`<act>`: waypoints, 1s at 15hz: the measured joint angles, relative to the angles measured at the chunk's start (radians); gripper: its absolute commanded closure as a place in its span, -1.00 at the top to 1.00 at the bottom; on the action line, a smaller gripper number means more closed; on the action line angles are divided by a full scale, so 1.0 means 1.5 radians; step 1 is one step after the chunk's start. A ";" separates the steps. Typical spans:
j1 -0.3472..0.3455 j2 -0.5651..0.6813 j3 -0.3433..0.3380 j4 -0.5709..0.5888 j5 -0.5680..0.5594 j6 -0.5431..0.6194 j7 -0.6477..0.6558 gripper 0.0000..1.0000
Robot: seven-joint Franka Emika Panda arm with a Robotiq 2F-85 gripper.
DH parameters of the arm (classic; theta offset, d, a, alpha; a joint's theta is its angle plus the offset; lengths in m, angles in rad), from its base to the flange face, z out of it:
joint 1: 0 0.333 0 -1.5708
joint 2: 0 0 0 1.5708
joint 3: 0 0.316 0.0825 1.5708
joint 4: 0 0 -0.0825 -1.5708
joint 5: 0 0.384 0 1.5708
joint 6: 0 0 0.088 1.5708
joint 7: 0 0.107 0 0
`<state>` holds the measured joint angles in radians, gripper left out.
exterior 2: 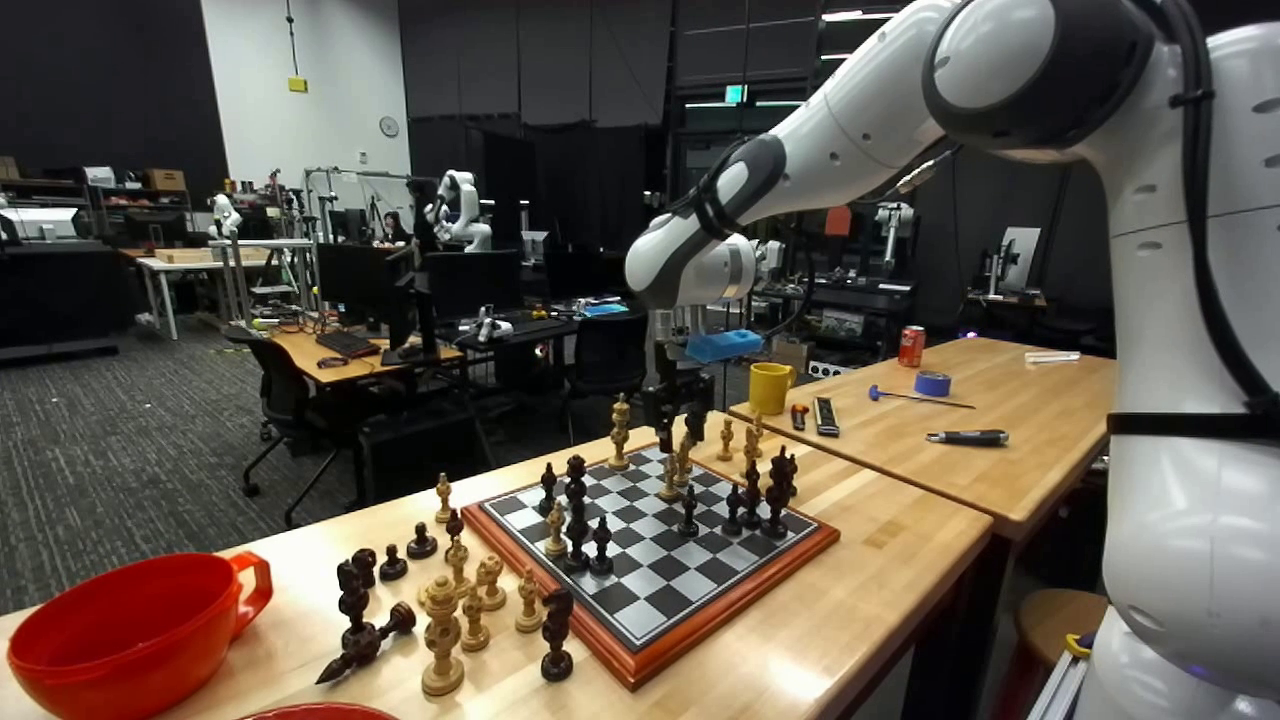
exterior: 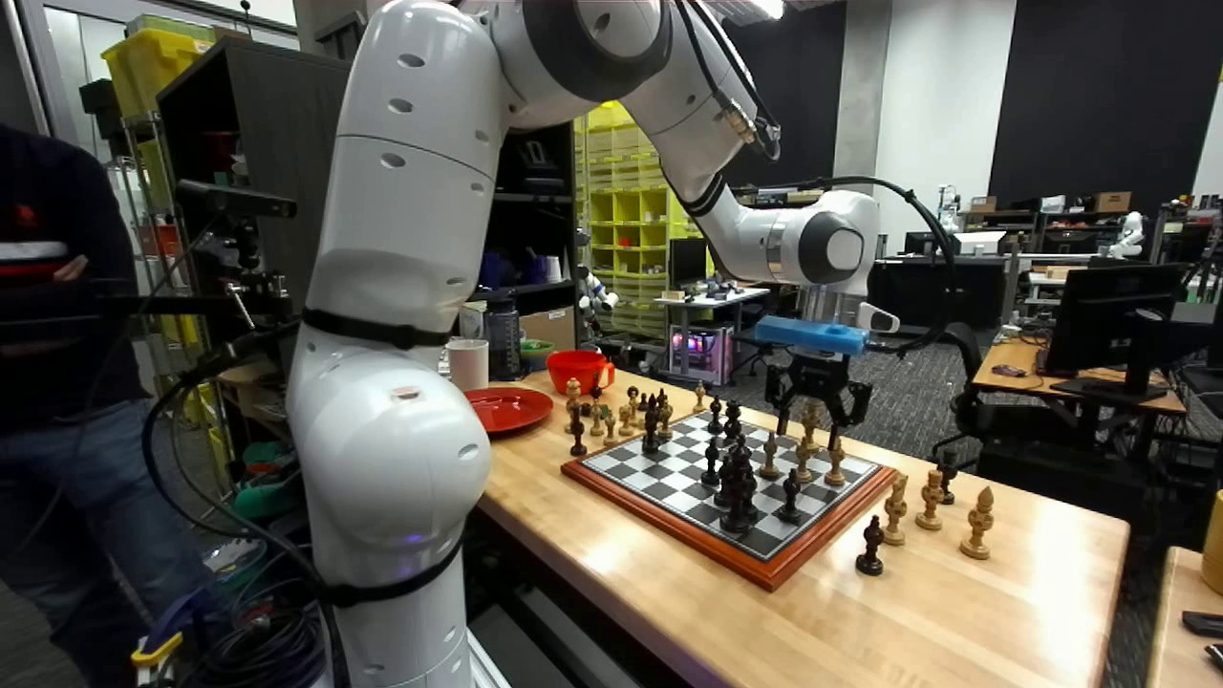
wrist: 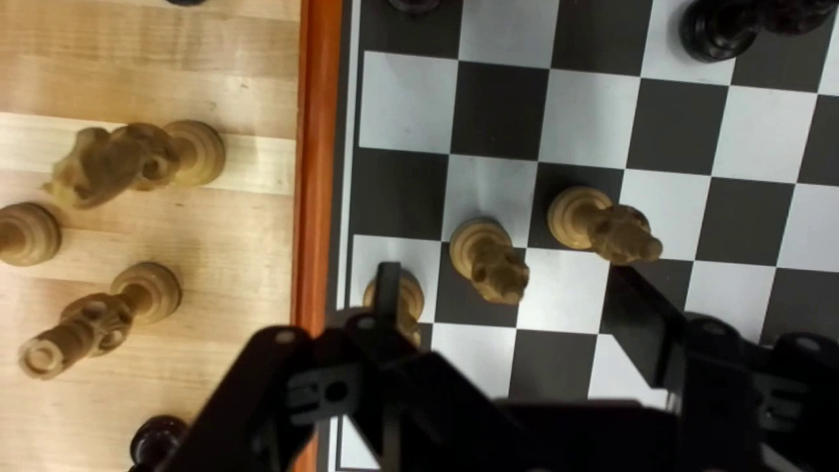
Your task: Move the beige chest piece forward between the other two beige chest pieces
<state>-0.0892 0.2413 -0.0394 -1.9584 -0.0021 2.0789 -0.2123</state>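
Three beige chess pieces stand on the checkered board (wrist: 580, 298) in the wrist view: a left one (wrist: 412, 298), a middle one (wrist: 489, 262) and a right one (wrist: 616, 231). All three look upright. My gripper (wrist: 508, 270) is open and empty above them. In the wrist view its left finger partly hides the left piece, and its right finger is beside the right piece's head. The middle piece shows between the fingers. In both exterior views the gripper (exterior: 812, 430) (exterior 2: 681, 436) is low over the board's far side. A taller beige piece (exterior 2: 620, 432) stands to its left.
Dark pieces (exterior: 736, 492) stand on the board near the robot. Beige and dark pieces (exterior: 929, 502) stand off the board's right side. More pieces (exterior 2: 442, 635), a red bowl (exterior 2: 130, 630) and a red plate (exterior: 521, 409) are at the other end. The board has a raised wooden rim (exterior: 669, 519).
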 measured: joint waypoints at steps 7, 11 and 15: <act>0.000 -0.066 0.000 -0.012 0.004 -0.003 -0.013 1.00; 0.000 -0.154 -0.002 -0.060 0.004 -0.032 0.001 1.00; 0.006 -0.263 -0.002 -0.130 0.004 -0.083 0.015 1.00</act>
